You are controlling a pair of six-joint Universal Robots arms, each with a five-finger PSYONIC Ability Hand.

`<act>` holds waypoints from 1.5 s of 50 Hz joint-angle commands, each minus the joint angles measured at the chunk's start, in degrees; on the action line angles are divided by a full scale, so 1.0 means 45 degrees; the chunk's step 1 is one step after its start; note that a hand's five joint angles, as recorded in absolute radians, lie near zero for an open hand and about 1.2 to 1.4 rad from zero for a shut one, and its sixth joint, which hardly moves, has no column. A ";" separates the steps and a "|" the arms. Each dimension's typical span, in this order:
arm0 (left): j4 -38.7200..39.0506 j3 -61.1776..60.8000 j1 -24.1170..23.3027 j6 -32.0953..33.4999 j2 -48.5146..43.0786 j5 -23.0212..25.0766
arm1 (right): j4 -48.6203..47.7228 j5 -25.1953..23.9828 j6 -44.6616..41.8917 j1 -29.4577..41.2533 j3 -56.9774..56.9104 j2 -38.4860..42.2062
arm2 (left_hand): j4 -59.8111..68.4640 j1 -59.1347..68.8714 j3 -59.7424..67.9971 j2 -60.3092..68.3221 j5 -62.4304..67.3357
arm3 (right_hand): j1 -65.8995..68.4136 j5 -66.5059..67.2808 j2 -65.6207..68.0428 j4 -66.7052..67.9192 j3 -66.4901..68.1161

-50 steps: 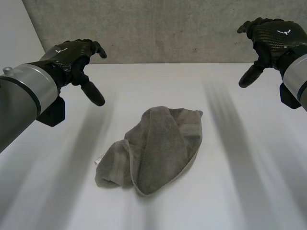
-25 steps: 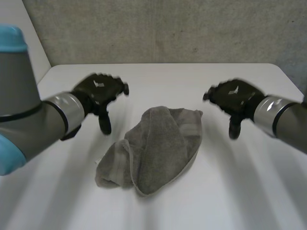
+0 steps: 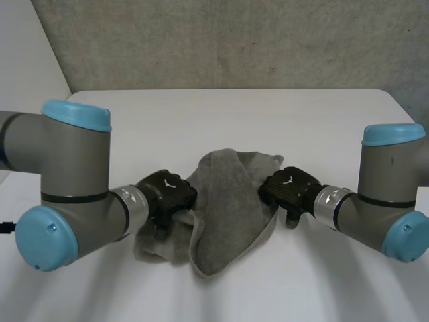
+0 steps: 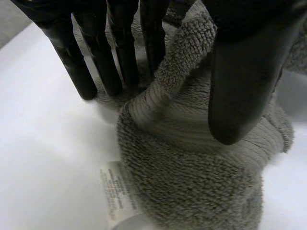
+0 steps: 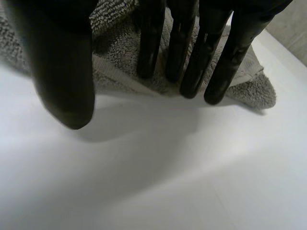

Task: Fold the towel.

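Crumpled towel (image 3: 228, 208) occupies the centre of the table (image 3: 234, 114), with the left hand (image 3: 167, 191) and right hand (image 3: 289, 188) pressed against its left and right edges. The arms (image 3: 74, 181) block the lower left and lower right of the frame. The table's upper band and lower centre lie bare.

White worktop (image 3: 221, 114) is lying flat and taking up most of the head view, with its far edge running below a rough grey wall (image 3: 234, 40). The worktop's far corners are looking rounded. A paler, smooth panel (image 3: 27, 47) is standing at the left, meeting the grey wall along a slanted line. In both wrist views the worktop is showing as a smooth white surface.
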 commanded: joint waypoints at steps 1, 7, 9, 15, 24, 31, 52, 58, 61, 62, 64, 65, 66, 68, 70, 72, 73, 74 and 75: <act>0.0015 0.0065 -0.0193 -0.0076 -0.0178 -0.0054 | -0.1300 0.0056 0.0060 0.0299 0.0422 -0.0090 | 0.9500 0.9534 0.9523 0.9502 0.9500 | 0.5620 0.5571 0.5575 0.5605 0.5608; -0.0004 0.0435 -0.0096 -0.0134 0.0444 -0.0133 | -0.1496 -0.0139 0.0780 0.0592 0.0384 -0.0615 | 0.9598 0.9631 0.9620 0.9600 0.9597 | 0.9105 0.9057 0.9061 0.9091 0.9094; -0.0004 0.0572 -0.0057 -0.0173 0.0718 -0.0133 | -0.1535 -0.0159 0.1170 0.0592 0.0287 -0.0888 | 0.9598 0.9631 0.9620 0.9600 0.9597 | 0.9105 0.9057 0.9061 0.9091 0.9094; -0.0004 0.1351 0.0216 -0.0874 0.1481 -0.0093 | -0.1517 -0.0704 0.2090 0.0534 -0.0201 -0.1787 | 0.9598 0.9631 0.9620 0.9600 0.9597 | 0.9105 0.9057 0.9061 0.9091 0.9094; -0.0063 0.1725 0.0745 -0.1971 0.1717 -0.0035 | -0.1438 -0.0862 0.2150 0.0358 -0.0320 -0.2219 | 0.9598 0.9631 0.9620 0.9600 0.9597 | 0.4671 0.4623 0.4626 0.4657 0.4660; -0.0044 -0.0067 0.0841 -0.2049 0.1814 0.0004 | -0.1497 -0.0803 0.1975 0.0300 0.1143 -0.1732 | 0.9598 0.9631 0.9620 0.9600 0.9597 | -0.0900 -0.0948 -0.0944 -0.0914 -0.0911; 0.1264 -0.3234 0.1721 -0.2068 0.3278 0.0024 | -0.1633 -0.0979 0.2150 0.0123 0.2121 -0.0891 | -0.5907 -0.5874 -0.5885 -0.5905 -0.5908 | -0.0787 -0.0836 -0.0832 -0.0802 -0.0799; 0.2161 -0.3742 0.1546 -0.2068 0.3396 0.0510 | -0.2061 -0.0960 0.2189 0.0182 0.2277 -0.0833 | -0.5910 -0.5877 -0.5888 -0.5908 -0.5911 | -0.0266 -0.0314 -0.0311 -0.0280 -0.0277; 0.2417 -0.3861 0.1545 -0.2049 0.3396 0.0727 | -0.2452 -0.0940 0.2228 0.0279 0.2414 -0.0754 | -0.5910 -0.5877 -0.5888 -0.5908 -0.5911 | 0.0740 0.0692 0.0695 0.0726 0.0729; 0.2669 -0.3977 0.1507 -0.2049 0.3396 0.0920 | -0.2454 -0.0940 0.2228 0.0280 0.2415 -0.0754 | -0.5910 -0.5877 -0.5888 -0.5908 -0.5911 | 0.0745 0.0697 0.0701 0.0731 0.0734; 0.2906 -0.4095 0.1448 -0.2068 0.3396 0.1117 | -0.2746 -0.0901 0.2325 0.0396 0.2492 -0.0618 | -0.5910 -0.5877 -0.5888 -0.5908 -0.5911 | 0.1973 0.1925 0.1929 0.1959 0.1962; 0.3138 -0.4153 0.1351 -0.2068 0.3358 0.1253 | -0.2747 -0.0901 0.2326 0.0397 0.2493 -0.0618 | -0.5910 -0.5877 -0.5888 -0.5908 -0.5911 | 0.1979 0.1931 0.1934 0.1965 0.1968; 0.3314 -0.4212 0.1273 -0.2068 0.3338 0.1351 | -0.2824 -0.0901 0.2500 0.0474 0.2493 -0.0579 | -0.5910 -0.5877 -0.5888 -0.5908 -0.5911 | 0.2719 0.2671 0.2674 0.2705 0.2708; 0.3451 -0.4232 0.1195 -0.2068 0.3261 0.1429 | -0.2844 -0.0901 0.2676 0.0533 0.2493 -0.0559 | -0.5910 -0.5877 -0.5888 -0.5908 -0.5911 | 0.3504 0.3456 0.3459 0.3490 0.3493; 0.3550 -0.4232 0.1155 -0.2068 0.3162 0.1449 | -0.2883 -0.0920 0.2873 0.0573 0.2493 -0.0539 | -0.5873 -0.5839 -0.5850 -0.5871 -0.5873 | 0.4297 0.4248 0.4252 0.4282 0.4285; 0.3609 -0.4232 0.1135 -0.2049 0.3045 0.1449 | -0.2942 -0.0940 0.3126 0.0573 0.2493 -0.0539 | -0.5686 -0.5652 -0.5663 -0.5684 -0.5686 | 0.6452 0.6404 0.6408 0.6438 0.6441; 0.3648 -0.4232 0.1116 -0.2010 0.2910 0.1469 | -0.2942 -0.0940 0.3127 0.0573 0.2493 -0.0539 | -0.5501 -0.5467 -0.5478 -0.5499 -0.5501 | 0.6465 0.6416 0.6420 0.6450 0.6453; 0.3648 -0.4212 0.1096 -0.1952 0.2773 0.1469 | -0.2961 -0.0940 0.3146 0.0592 0.2493 -0.0559 | -0.4907 -0.4873 -0.4884 -0.4905 -0.4907 | 0.7945 0.7897 0.7900 0.7931 0.7934; 0.3648 -0.4212 0.1096 -0.1951 0.2771 0.1469 | -0.2962 -0.0921 0.3146 0.0592 0.2493 -0.0598 | -0.4901 -0.4867 -0.4878 -0.4899 -0.4901 | 0.9094 0.9046 0.9049 0.9080 0.9083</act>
